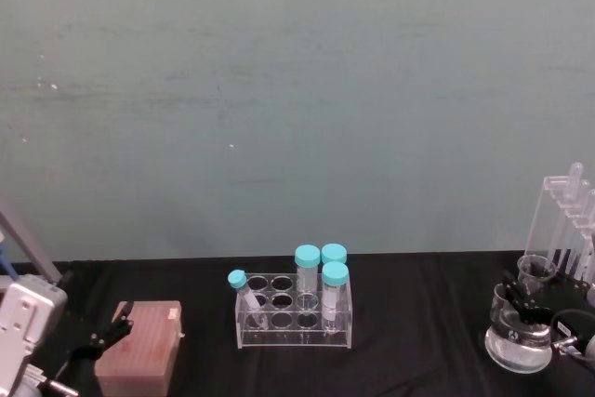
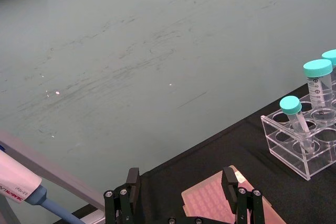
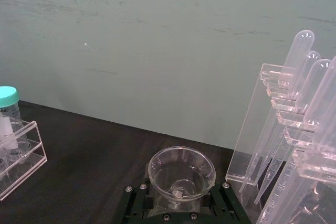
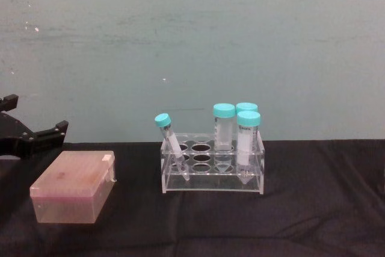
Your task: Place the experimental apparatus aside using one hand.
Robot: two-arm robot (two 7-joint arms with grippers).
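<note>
At the table's right end stands the experimental apparatus. A tall acrylic stand (image 1: pixel 567 220) (image 3: pixel 273 124) holds long clear tubes. In front of it are a small glass beaker (image 1: pixel 536 271) and a large conical flask (image 1: pixel 514 339) with clear liquid. My right gripper (image 1: pixel 521 310) (image 3: pixel 181 202) comes in from the right edge, and its black fingers (image 3: pixel 137 199) are shut on the neck of the flask (image 3: pixel 181 169) just under its flared rim. My left gripper (image 1: pixel 110 332) (image 2: pixel 181 184) (image 4: pixel 33 115) hangs open at the table's left end, over the pink box, and holds nothing.
A clear rack (image 1: pixel 293 311) (image 4: pixel 210 170) with several blue-capped tubes stands mid-table. A pink tip box (image 1: pixel 139 349) (image 4: pixel 75 186) lies at the left. A pipette handle (image 2: pixel 16 188) shows beside the left arm. A teal wall rises behind the black table (image 1: pixel 418 323).
</note>
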